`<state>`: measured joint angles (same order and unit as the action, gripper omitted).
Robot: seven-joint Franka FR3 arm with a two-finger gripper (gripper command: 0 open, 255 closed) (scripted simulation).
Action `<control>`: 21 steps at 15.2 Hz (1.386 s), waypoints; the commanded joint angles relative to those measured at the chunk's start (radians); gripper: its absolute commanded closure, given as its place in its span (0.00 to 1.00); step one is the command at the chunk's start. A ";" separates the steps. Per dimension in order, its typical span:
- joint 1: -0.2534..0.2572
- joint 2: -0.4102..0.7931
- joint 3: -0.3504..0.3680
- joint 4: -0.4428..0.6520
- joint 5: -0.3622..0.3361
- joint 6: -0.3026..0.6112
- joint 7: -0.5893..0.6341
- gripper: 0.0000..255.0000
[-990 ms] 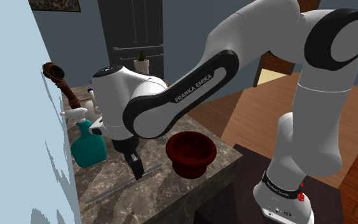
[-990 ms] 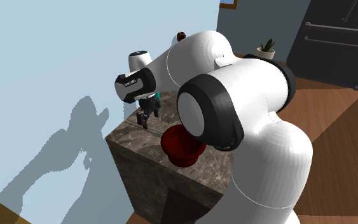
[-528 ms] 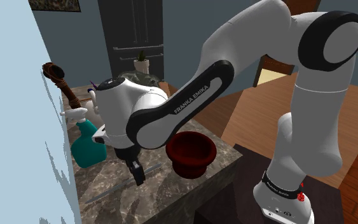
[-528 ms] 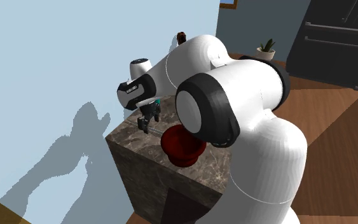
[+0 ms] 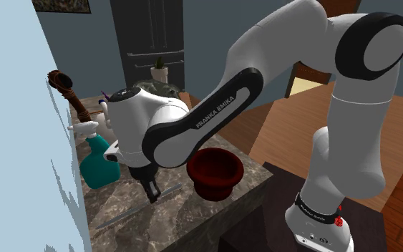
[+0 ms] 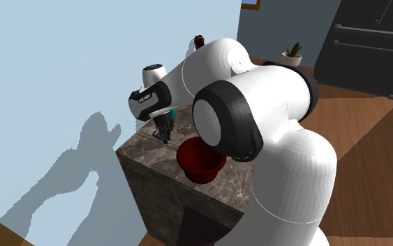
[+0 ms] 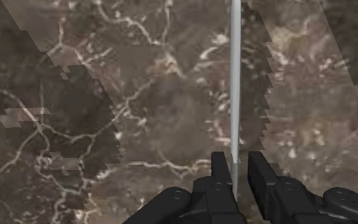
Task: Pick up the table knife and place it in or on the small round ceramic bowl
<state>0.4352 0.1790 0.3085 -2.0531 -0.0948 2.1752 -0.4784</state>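
A thin grey table knife (image 5: 124, 212) lies flat on the dark marble counter (image 5: 192, 225), running from the counter's near corner toward the bowl. My black gripper (image 5: 152, 197) points straight down on the knife's far part, at counter level. In the wrist view the knife (image 7: 235, 76) runs away from my gripper (image 7: 238, 167), whose two fingers stand close on either side of it, not yet clasping it. The dark red round bowl (image 5: 215, 170) stands upright just to the shoulder view's right of the gripper. In the second exterior view, my gripper (image 6: 165, 136) is beside the bowl (image 6: 200, 157).
A teal spray bottle (image 5: 99, 163) stands behind the gripper against the pale blue wall (image 5: 21, 143). A dark brown long-handled thing (image 5: 67, 89) leans at the counter's back. The counter edge drops off just past the bowl. A potted plant (image 5: 159, 68) stands farther back.
The arm came down to the knife with its fingers apart. Since half a second ago it has stayed put, and the fingers have closed in on the knife.
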 commanded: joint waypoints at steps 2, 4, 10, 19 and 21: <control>0.000 0.000 0.000 0.000 0.000 0.000 0.000 1.00; 0.000 0.000 0.000 0.000 0.000 0.000 0.000 1.00; -0.002 -0.021 0.002 0.017 0.009 -0.036 -0.007 1.00; -0.005 -0.073 0.005 0.079 0.032 -0.147 -0.024 1.00; -0.006 -0.082 0.006 0.095 0.036 -0.173 -0.027 1.00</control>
<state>0.4284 0.1008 0.3129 -1.9667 -0.0609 2.0159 -0.5064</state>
